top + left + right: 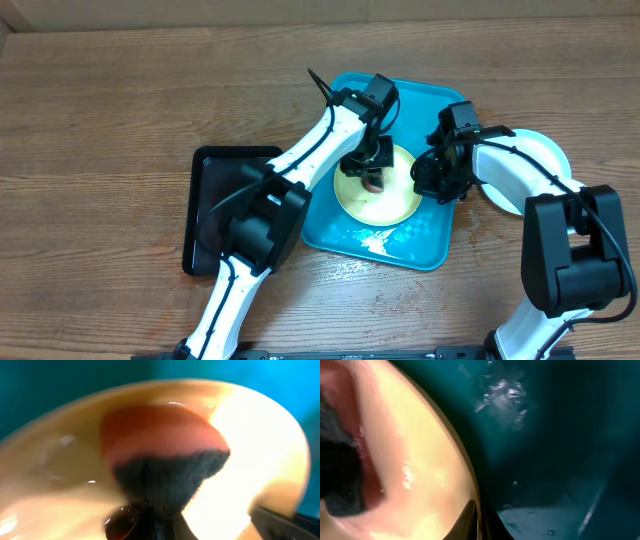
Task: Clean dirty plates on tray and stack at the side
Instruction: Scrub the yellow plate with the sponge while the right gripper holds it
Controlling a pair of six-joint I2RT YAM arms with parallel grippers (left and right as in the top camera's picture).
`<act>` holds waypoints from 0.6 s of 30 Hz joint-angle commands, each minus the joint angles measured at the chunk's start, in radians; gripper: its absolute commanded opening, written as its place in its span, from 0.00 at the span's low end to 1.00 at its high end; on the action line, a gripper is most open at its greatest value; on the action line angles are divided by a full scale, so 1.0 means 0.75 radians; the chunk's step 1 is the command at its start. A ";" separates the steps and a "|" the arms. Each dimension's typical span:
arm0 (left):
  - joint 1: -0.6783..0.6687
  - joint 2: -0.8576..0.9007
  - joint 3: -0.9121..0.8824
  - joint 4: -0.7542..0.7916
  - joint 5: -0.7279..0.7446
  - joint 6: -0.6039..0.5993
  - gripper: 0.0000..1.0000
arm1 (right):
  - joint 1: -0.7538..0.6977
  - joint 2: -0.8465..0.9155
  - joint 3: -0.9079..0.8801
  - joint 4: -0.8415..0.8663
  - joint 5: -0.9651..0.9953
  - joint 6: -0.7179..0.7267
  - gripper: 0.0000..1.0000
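Yellow plate (pixel 388 207): round, glossy, inside the turquoise tray (pixel 420 250) with its raised rim
Left gripper (pixel 372 172): closed on a pink, dark-faced sponge (pixel 165 455) against the plate
Right gripper (pixel 440 180): clamped on that plate's right edge
Flanks: black tray (pixel 205 215) left, pale plate (pixel 545 150) right

We see a brown wood-grain desk (pixel 90 120). Left of its middle lies a small black rectangular tray (pixel 203 205), its long sides running between the near and far edges. Nearer the centre sits a pink sponge (pixel 160 442) with a dark scouring layer.
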 commanded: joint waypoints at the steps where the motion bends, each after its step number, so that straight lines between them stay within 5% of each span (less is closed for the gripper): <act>1: -0.097 0.131 -0.023 -0.008 0.333 0.031 0.04 | 0.012 0.048 -0.035 0.010 0.052 -0.006 0.04; 12: -0.102 0.120 -0.022 -0.182 0.367 0.053 0.04 | 0.012 0.048 -0.035 0.010 0.052 -0.006 0.04; 18: -0.089 0.120 -0.022 -0.342 -0.014 0.017 0.04 | 0.012 0.048 -0.035 0.010 0.052 -0.006 0.04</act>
